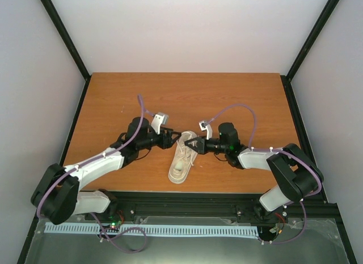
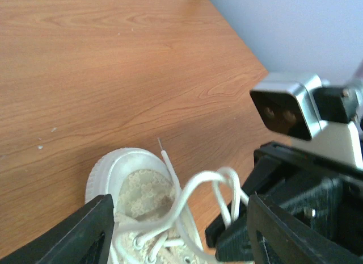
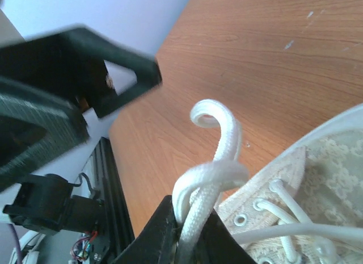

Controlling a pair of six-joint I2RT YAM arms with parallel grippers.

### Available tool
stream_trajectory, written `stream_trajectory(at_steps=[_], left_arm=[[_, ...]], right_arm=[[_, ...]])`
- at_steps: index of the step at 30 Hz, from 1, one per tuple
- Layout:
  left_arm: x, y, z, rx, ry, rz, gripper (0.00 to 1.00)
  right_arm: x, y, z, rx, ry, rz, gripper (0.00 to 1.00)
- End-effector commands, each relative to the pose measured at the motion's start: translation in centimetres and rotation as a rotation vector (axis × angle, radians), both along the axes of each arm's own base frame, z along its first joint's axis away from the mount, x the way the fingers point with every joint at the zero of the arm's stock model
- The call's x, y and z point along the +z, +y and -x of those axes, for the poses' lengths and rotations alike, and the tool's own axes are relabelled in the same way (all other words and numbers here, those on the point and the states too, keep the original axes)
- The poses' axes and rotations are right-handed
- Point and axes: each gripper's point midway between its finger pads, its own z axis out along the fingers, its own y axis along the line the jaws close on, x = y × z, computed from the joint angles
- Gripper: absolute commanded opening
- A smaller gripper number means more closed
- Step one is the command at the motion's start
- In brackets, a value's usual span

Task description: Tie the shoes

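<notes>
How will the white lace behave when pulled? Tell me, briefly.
Likely floppy: the lace curls over limply above the right claw pinching it. Probably light, being thin cord. Pulling hard might drag the small sneaker rather than tighten.

The sneaker [image 1: 181, 162] lies on the table [image 1: 227, 99] between the left hand [image 1: 170, 138] and right hand [image 1: 191, 143].

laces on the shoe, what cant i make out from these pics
- Top external: how the laces cross is too small to read.
- Left wrist: the heel of the shoe is cut off by the bottom edge, past the open left gripper.
- Right wrist: the right gripper pinches a lace loop; where that lace runs on is cut off below.
</notes>
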Motion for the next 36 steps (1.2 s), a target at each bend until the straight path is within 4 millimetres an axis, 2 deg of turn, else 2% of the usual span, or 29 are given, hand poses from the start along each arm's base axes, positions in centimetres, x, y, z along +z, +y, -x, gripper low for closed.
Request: stream_trajectory(at_steps=[1, 3, 5, 11, 18, 26, 30, 36], left_arm=[[-0.3, -0.3, 2.0, -0.106, -0.074, 0.034, 0.51], [-0.8, -0.9, 2.6, -0.151, -0.049, 0.057, 0.40], [-1.6, -1.3, 2.9, -0.177, -0.031, 0.066, 0.36], [-2.5, -2.1, 3.3, -0.221, -0.060, 0.075, 0.39], [-2.0, -3.4, 4.6, -0.282, -0.124, 0.068, 0.40], [-2.2, -3.7, 5.1, -0.285, -0.096, 0.087, 0.40], [-2.2, -4.1, 4.8, -0.288, -0.086, 0.091, 0.38], [-2.6, -4.6, 4.7, -0.304, -0.063, 0.091, 0.30]], right_arm=[[3.0, 0.6, 0.3, 0.025, -0.036, -0.095, 0.09], [3.4, 0.6, 0.4, 0.029, -0.030, -0.109, 0.09], [3.8, 0.6, 0.5, 0.029, -0.030, -0.116, 0.09], [4.4, 0.6, 0.4, 0.008, 0.037, -0.144, 0.08], [4.3, 0.5, 0.3, -0.005, 0.070, -0.133, 0.08], [4.6, 0.6, 0.3, 0.003, 0.077, -0.139, 0.08], [4.6, 0.6, 0.4, 0.009, 0.078, -0.136, 0.08], [4.5, 0.6, 0.5, 0.010, 0.079, -0.133, 0.07]])
